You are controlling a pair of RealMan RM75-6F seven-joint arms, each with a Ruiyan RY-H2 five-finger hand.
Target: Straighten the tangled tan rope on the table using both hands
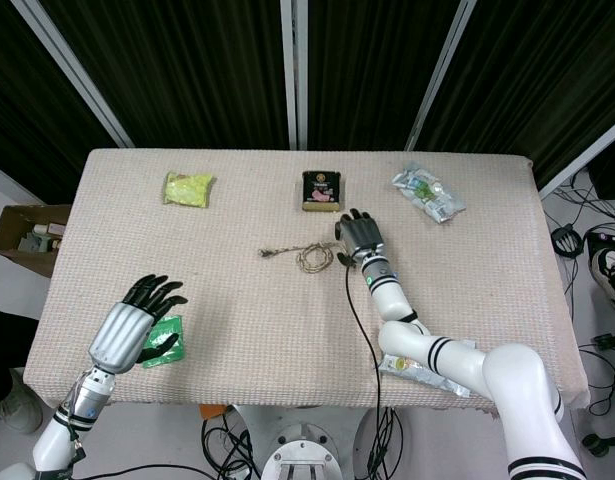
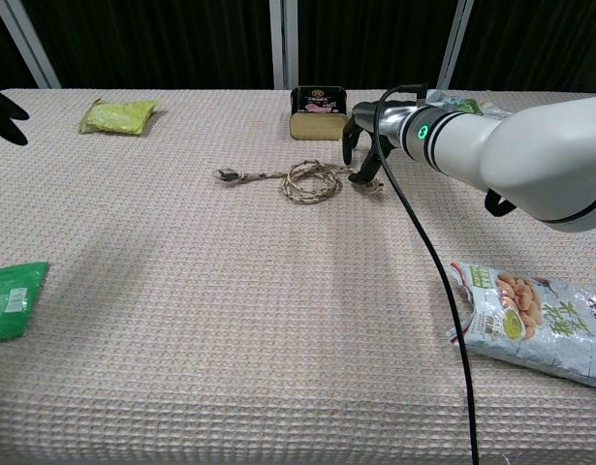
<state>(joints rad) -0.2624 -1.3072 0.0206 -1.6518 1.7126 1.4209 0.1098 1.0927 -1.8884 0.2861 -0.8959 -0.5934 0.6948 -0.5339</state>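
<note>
The tan rope [image 1: 312, 257] lies mid-table as a small loose coil [image 2: 310, 181], with a short tail running left to a knotted end [image 2: 225, 175]. My right hand [image 1: 359, 236] reaches over from the right, its dark fingers [image 2: 368, 170] pointing down onto the rope's right end. The chest view shows a fingertip touching that end, but I cannot see whether it is pinched. My left hand [image 1: 137, 312] hovers at the table's near left, far from the rope, with its fingers spread and nothing in it.
A green packet [image 1: 163, 342] lies beside the left hand. At the back are a yellow-green bag [image 1: 188, 188], a dark tin [image 1: 320, 191] and a snack bag [image 1: 427, 192]. A nut packet [image 2: 530, 318] sits near right under my right arm. A black cable [image 2: 428, 252] trails from that arm.
</note>
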